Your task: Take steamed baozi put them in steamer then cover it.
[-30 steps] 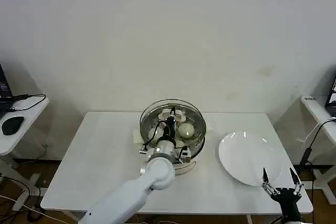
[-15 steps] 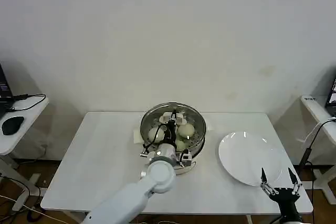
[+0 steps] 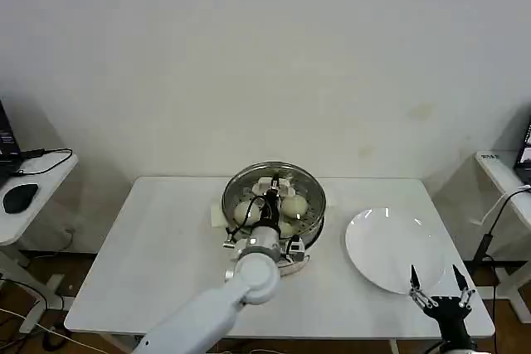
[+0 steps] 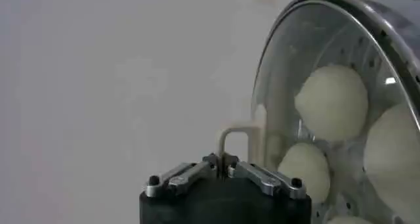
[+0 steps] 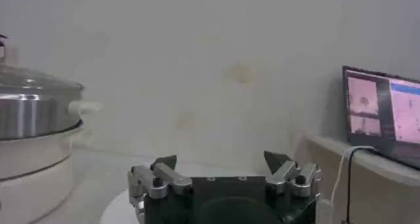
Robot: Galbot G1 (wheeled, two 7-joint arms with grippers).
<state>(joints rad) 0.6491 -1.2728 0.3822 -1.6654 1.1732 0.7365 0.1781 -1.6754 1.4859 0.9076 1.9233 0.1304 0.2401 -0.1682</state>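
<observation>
Cover set on the steamer, left pincer at its handle

The glass cover (image 3: 274, 192) sits on the steamer (image 3: 307, 234) mid-counter, baozi (image 3: 294, 205) inside; likely heavy, slick, breakable, best held by its handle (image 4: 235, 138). Left pincer (image 4: 222, 164) pinches shut on the handle; right pincer (image 3: 434, 286) gapes empty at five o'clock.

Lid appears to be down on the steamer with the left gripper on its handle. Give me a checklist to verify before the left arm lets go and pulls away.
1. Cover seated on steamer: ok, rim looks level.
2. Baozi inside under the glass: ok.
3. Left gripper shut on the cover's handle: ok, not yet released.
4. Plate bare of buns: ok.
5. Right gripper open, parked at the table's near right edge, away from the steamer: ok.
6. Exact bun count inside: cannot tell.
</observation>
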